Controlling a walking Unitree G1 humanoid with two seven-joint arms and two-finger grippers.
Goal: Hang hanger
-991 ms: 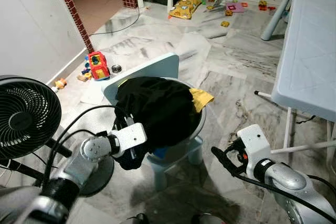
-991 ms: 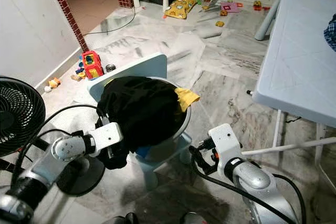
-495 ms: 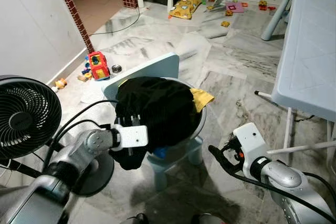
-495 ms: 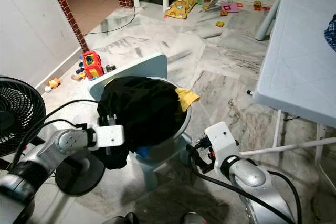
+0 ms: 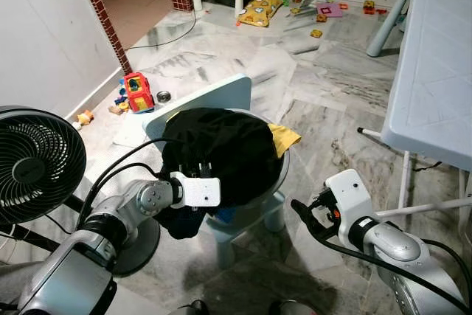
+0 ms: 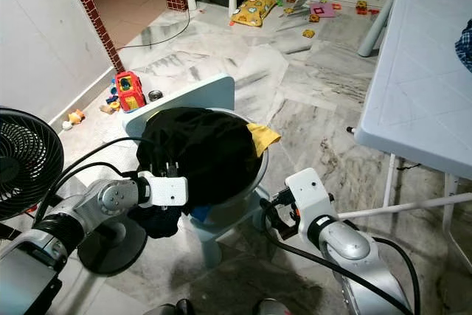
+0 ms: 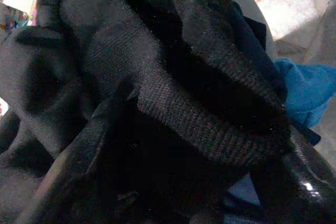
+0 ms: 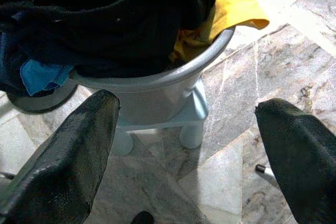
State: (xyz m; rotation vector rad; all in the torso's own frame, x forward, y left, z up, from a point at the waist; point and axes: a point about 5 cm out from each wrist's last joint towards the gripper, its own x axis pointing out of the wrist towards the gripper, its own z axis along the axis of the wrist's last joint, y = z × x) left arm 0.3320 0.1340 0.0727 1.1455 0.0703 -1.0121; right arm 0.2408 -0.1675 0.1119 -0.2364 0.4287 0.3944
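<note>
Your left gripper is buried in the black garment heaped in the basin, its fingers wide open. Your right gripper, fingers wide, hovers beside the basin.

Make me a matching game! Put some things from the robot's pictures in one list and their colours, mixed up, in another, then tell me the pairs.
Things:
1. Top garment heaped in the basin
2. Cloth hanging over the basin's rim
3. Toy truck on the floor
4. Table on the robot's right

Colours:
A. red
B. pale blue
C. black
D. yellow

Pairs: 1-C, 2-D, 3-A, 4-B
</note>
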